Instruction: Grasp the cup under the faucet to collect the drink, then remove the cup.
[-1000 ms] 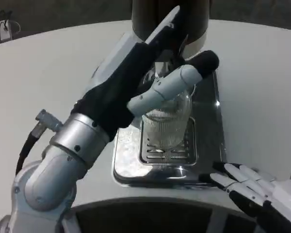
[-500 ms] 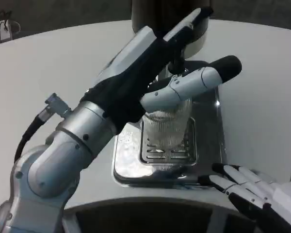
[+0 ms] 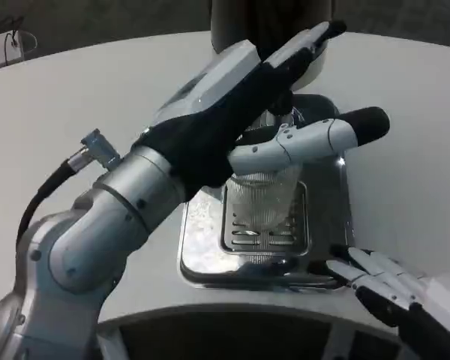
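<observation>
A clear ribbed cup (image 3: 264,202) stands upright on the grate of the steel drip tray (image 3: 207,251), below the dark dispenser (image 3: 315,26). My left hand (image 3: 232,112) reaches over the cup toward the dispenser with its fingers stretched out. Its thumb (image 3: 315,139) lies across just above the cup's rim, and the hand holds nothing that I can see. The faucet itself is mostly hidden behind the fingers. My right hand (image 3: 382,279) is held open above the table at the tray's near right corner.
The tray sits in the middle of the round white table (image 3: 82,97), whose front edge curves just below it. Bare table lies to the left and right of the tray. A white object (image 3: 0,49) sits at the far left edge.
My left hand has moved farther out toward the dispenser. The right hand has stayed put.
</observation>
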Controlling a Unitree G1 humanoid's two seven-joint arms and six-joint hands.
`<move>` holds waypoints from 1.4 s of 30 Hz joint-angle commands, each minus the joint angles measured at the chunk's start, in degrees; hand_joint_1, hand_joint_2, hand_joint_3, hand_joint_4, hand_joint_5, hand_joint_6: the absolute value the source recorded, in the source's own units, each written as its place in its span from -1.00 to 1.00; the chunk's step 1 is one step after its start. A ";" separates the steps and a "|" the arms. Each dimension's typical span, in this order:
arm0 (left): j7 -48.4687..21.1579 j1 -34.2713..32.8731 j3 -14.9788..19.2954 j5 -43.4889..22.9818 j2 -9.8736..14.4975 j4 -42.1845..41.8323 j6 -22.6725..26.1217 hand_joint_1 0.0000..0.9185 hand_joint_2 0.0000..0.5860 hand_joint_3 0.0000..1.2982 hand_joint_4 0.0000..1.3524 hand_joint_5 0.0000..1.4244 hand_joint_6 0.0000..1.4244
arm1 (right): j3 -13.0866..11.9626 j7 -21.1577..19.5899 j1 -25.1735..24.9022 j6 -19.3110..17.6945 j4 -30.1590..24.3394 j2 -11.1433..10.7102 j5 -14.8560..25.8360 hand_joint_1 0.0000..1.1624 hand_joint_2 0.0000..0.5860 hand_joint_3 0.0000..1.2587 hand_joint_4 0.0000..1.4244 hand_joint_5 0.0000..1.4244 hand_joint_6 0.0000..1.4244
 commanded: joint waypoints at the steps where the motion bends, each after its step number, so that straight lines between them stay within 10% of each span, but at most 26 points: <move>1: -2.53 0.37 -2.38 1.48 1.01 3.47 -1.15 -1.00 -0.86 -0.92 -1.00 -0.93 -0.77 | 0.89 0.41 -1.05 3.16 -0.46 0.05 2.38 -0.25 0.62 -0.82 -1.00 -1.00 -0.96; 23: -5.04 -1.06 -4.02 3.90 0.93 7.20 -6.99 -1.00 -0.93 -0.92 -1.00 -0.94 -0.78 | 5.87 -2.96 -3.87 17.26 -0.94 3.65 9.10 -0.01 0.16 -0.88 -1.00 -0.90 -0.85; 42: -6.26 -0.03 -2.32 3.80 1.93 5.66 -7.87 -1.00 -0.95 -0.92 -1.00 -0.94 -0.80 | 16.01 -21.36 -2.91 10.74 5.82 14.63 -0.37 0.21 -0.11 -1.00 -1.00 -0.89 -0.84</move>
